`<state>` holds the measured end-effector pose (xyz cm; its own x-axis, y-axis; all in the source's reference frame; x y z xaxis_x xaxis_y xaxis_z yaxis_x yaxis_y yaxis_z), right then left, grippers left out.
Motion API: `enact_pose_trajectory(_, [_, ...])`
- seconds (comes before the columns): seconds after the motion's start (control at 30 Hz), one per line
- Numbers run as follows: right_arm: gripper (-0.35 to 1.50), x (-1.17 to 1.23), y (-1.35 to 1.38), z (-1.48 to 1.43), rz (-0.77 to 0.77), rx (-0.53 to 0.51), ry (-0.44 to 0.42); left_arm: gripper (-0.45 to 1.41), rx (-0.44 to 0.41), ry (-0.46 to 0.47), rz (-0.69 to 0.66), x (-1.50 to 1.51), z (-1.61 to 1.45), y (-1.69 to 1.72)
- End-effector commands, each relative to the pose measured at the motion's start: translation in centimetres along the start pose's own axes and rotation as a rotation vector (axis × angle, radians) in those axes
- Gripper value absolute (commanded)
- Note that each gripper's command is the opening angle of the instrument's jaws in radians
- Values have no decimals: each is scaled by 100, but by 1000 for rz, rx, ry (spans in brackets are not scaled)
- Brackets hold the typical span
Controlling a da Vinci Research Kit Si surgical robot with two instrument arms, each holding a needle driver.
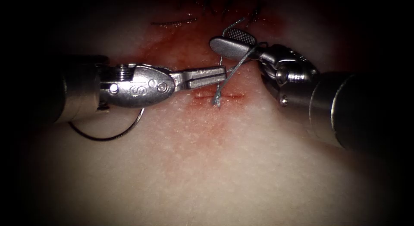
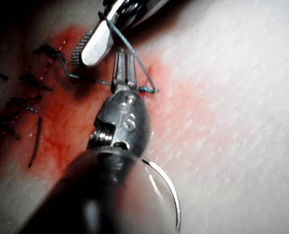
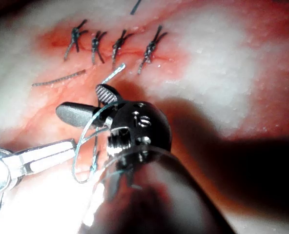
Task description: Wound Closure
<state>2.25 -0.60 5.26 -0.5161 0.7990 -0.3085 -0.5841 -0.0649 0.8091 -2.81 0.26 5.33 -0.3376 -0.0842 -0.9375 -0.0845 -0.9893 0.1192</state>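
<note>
Looking through the endoscope, I see my left tool (image 1: 217, 74) pinching the thread (image 1: 236, 64) above the cut (image 1: 219, 96); my right tool (image 1: 230, 40) has fingers spread, thread draped across. One needle (image 1: 103, 135) hangs under the left tool. Right wrist view: four finished stitches (image 3: 117, 46).

- Left arm's tool (image 1: 206, 77): a single letter "S" is stamped on the side of the metal wrist housing, beside two small round pin heads, in the endoscope view.
- Same tool, left wrist view: the "S" appears on the housing.
- Right arm's tool (image 1: 235, 42): housing marked "S", in the right wrist view.
</note>
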Motion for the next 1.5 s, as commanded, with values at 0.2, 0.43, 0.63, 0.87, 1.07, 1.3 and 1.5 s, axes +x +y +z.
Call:
enact_pose_trajectory(0.2, [103, -11, 17, 17, 91, -9, -62, -45, -14, -6, 6, -7, 13, 3])
enact_pose_trajectory(0.43, [110, -16, 25, 39, 93, -4, -92, -45, -22, -8, 3, -9, 14, 5])
enact_pose_trajectory(0.63, [88, -15, 22, 48, 68, 5, -91, -45, -26, -8, 4, -11, 12, 5])
enact_pose_trajectory(0.87, [-35, -16, 19, 42, -41, -3, -28, -45, -29, -5, 2, -15, 9, 6])
enact_pose_trajectory(1.07, [-35, -11, -1, 28, -191, 93, 5, -45, -22, -27, -22, -27, -9, -4])
enact_pose_trajectory(1.3, [-35, -14, -29, 1, -306, 145, 14, -45, 18, -117, -89, -54, -48, -43])
enact_pose_trajectory(1.5, [-35, -21, -22, -16, -327, 173, 7, -45, 38, -155, -117, -65, -47, -72])
